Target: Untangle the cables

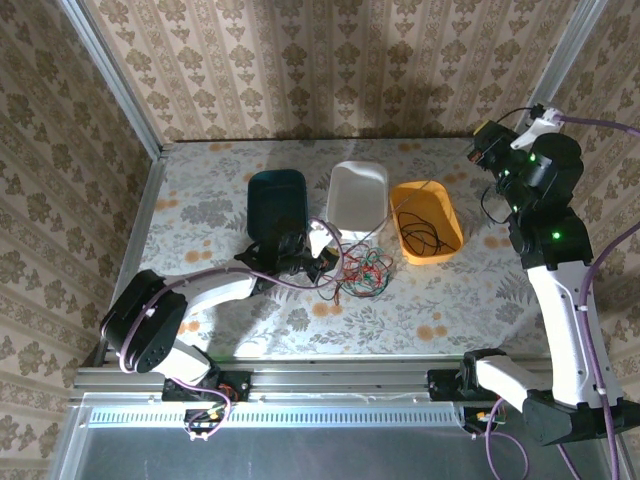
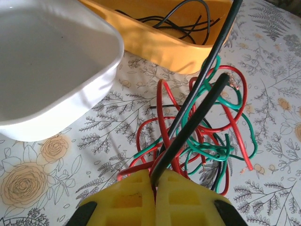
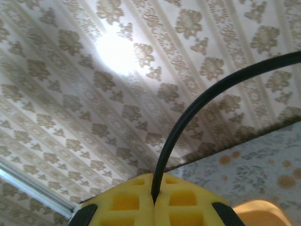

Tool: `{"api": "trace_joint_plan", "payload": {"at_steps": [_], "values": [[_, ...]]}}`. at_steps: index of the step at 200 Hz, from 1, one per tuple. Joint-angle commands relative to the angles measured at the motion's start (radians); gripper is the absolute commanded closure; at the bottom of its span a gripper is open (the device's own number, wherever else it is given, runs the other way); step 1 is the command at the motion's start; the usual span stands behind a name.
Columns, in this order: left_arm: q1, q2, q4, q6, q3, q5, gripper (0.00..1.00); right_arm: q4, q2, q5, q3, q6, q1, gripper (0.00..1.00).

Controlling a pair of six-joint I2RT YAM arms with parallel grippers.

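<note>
**Both claws pinched shut on black cable, tangle just ahead of the left one**

Much is cut off. In the left wrist view the bottom edge crops the yellow pads (image 2: pixel 127 200), and one of the two black strands (image 2: pixel 190 117) rising from them leaves the picture at the top. It cannot be told whether they are one looped cable or two. In the right wrist view the black cable (image 3: pixel 188 117) arcs off the right edge. From above, the right claw's fingertips are lost against the dark arm, and the wire hanging below it is too thin to follow.

The tangle of cables (image 1: pixel 360 272), red, green and black, lies on the flowered table (image 1: pixel 210 225) in front of the white tray (image 1: pixel 358 192). The orange tray (image 1: pixel 427 222), with loose black cables inside, sits beside the white one, and a dark tray (image 1: pixel 277 200) stands on its other side. The heap sits directly ahead of the left claw (image 2: pixel 155 181), its red and green loops lying below and beyond the pads.

The left claw is fully closed, with the black strands clamped in the seam. The right claw (image 3: pixel 154 195), raised high above the table's right side, is likewise fully closed on its black cable.
</note>
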Motion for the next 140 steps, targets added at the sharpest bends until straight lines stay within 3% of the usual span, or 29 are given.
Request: {"api": "trace_joint_plan", "payload": {"at_steps": [1, 57, 74, 87, 140], "values": [[0.023, -0.001, -0.075, -0.034, -0.037, -0.047, 0.91, 0.001, 0.006, 0.137, -0.002, -0.027, -0.006, 1.00], [0.053, 0.038, -0.080, -0.024, -0.020, -0.016, 0.88, -0.097, 0.065, 0.133, 0.048, -0.072, -0.006, 1.00], [0.056, 0.062, -0.077, -0.022, -0.009, -0.001, 0.77, -0.095, 0.073, 0.123, 0.052, -0.082, -0.006, 1.00], [0.055, 0.082, -0.076, -0.026, 0.000, 0.014, 0.64, -0.084, 0.078, 0.098, 0.048, -0.077, -0.005, 1.00], [0.043, 0.130, -0.048, -0.029, 0.031, 0.033, 0.60, -0.063, 0.103, 0.060, 0.041, -0.063, 0.026, 1.00]]}}
